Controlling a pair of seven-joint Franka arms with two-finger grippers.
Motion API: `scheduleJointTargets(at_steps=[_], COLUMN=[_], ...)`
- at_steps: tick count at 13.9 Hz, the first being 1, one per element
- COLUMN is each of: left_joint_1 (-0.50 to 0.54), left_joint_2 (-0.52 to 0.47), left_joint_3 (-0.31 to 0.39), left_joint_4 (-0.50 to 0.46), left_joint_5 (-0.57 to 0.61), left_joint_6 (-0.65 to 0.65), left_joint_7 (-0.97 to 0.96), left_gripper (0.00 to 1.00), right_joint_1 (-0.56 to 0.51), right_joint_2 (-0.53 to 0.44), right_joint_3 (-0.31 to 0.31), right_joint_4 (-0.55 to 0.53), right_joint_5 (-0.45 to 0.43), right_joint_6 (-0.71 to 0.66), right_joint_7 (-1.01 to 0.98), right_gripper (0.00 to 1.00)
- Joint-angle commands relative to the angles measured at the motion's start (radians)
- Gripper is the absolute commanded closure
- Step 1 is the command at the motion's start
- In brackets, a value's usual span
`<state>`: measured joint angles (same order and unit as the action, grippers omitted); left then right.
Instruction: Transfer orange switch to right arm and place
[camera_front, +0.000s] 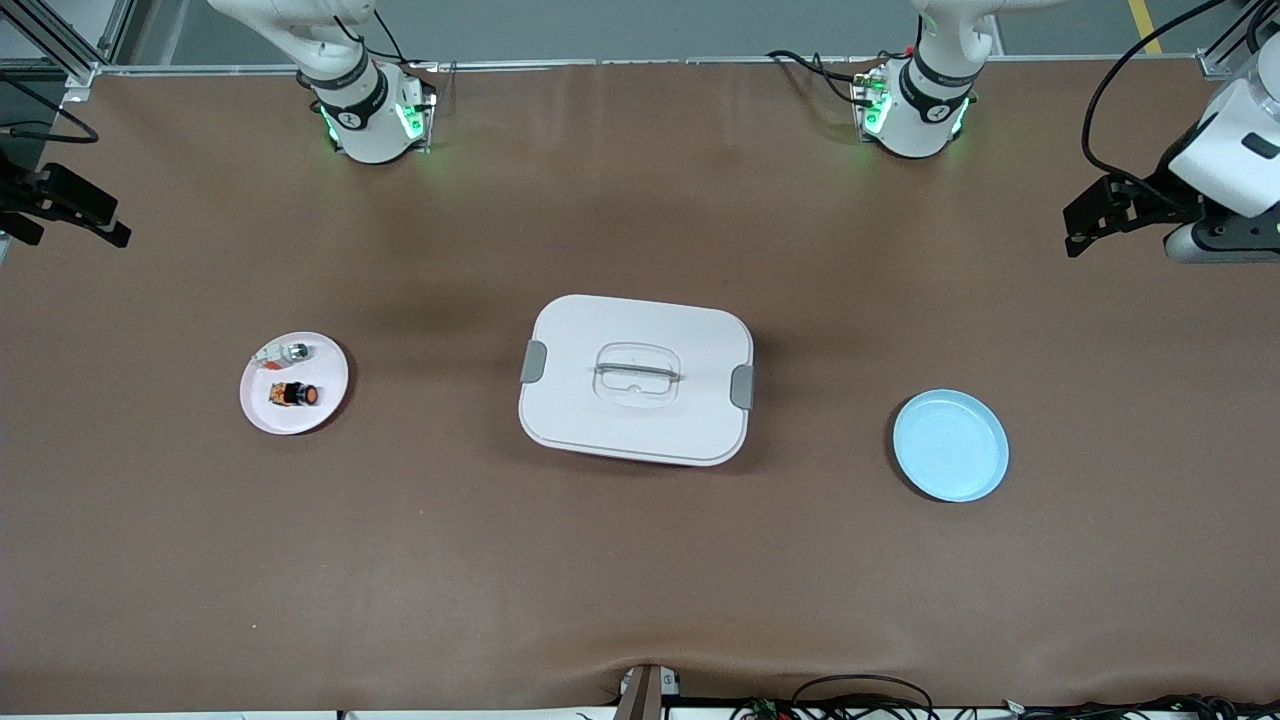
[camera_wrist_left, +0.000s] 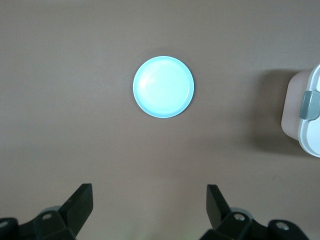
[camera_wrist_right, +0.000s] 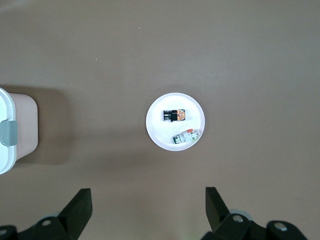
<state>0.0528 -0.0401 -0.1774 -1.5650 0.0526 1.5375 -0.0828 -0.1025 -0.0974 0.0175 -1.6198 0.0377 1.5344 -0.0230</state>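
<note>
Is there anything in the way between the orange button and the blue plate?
Yes. The big white lidded box sits on the table right between the pink plate holding the orange switch and the blue plate. Nothing covers the switch itself.

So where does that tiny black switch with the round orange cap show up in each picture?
Front view: the orange-capped switch lies on the small white plate, toward the right arm's end.
Left wrist view: not in it.
Right wrist view: on the same plate, mid-picture.
Shared landmark: the white lidded box.
</note>
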Motion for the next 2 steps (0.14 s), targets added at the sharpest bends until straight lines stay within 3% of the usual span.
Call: scheduleJointTargets(at_steps=[1, 2], left_joint_1=[0.002, 0.002], left_joint_2=[-0.032, -0.032], left_joint_3=[0.003, 0.003], left_joint_4=[-0.029, -0.023], left_joint_5=[-0.020, -0.026], left_joint_6=[0.020, 0.020], left_joint_7=[0.008, 0.008], left_gripper=[0.00, 0.00], right_joint_1=[-0.008, -0.006], right_joint_2=[-0.024, -0.024], right_joint_3=[0.004, 0.004], right_joint_4=[-0.022, -0.022], right_joint_5=[-0.002, -0.002], right_joint_6=[0.000, 0.000], right_joint_7=[0.005, 0.003], right_gripper=[0.00, 0.00])
